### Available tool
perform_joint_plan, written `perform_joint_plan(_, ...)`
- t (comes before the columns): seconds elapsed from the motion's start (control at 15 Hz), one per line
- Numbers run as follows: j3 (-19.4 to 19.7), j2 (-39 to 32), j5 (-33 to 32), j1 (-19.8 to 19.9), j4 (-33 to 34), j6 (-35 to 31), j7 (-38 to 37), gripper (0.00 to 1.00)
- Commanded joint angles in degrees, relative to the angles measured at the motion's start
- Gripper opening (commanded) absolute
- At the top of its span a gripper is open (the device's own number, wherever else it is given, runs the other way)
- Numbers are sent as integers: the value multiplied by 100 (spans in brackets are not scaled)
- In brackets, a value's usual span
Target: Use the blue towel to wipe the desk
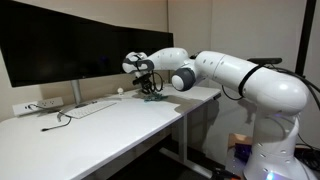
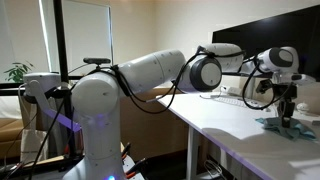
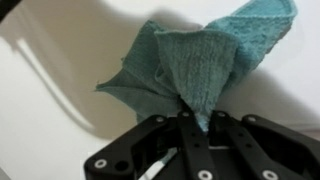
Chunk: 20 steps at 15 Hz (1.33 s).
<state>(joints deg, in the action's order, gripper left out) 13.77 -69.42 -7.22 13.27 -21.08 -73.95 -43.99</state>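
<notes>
**A:** Where is the blue towel (image 3: 205,60)?

**B:** It is on the white table (image 1: 110,125), near the end closest to the robot's base, in front of the large dark monitor (image 1: 70,45). It sits bunched into a peak. In the wrist view the jaws are closed on a fold at the top, pinching it from above. The lower folds appear to rest spread on the tabletop.

**A:** Why is it held like that?

**B:** I'd say a pinch at the top keeps the cloth gathered under the wrist, with its underside against the surface. That is what dragging it to wipe would need.

**A:** And the arm?

**B:** The white arm (image 2: 150,70) reaches out sideways from its base beside the table. Its forearm stretches over the table edge. The wrist bends straight down, so the jaws point at the tabletop.
</notes>
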Motion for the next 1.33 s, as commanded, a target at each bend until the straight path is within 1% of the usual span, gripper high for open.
perform_joint_plan(0.0,-115,8,-60,-283,-125,23,293,7)
perform_joint_plan(0.27,-131,36,-67,-552,-111,2,486,7)
perform_joint_plan(0.47,-148,67,-43,-657,-111,-2,571,7)
perform_joint_plan(0.73,-161,114,-30,-661,-105,6,664,7)
perform_joint_plan(0.93,-194,180,9,-552,-106,58,800,7)
perform_joint_plan(1.0,-131,100,-61,-649,-98,-35,556,9)
perform_joint_plan(1.07,-134,103,-59,-643,-99,-37,559,14)
perform_joint_plan(1.27,-132,102,-60,-652,-100,-38,556,14)
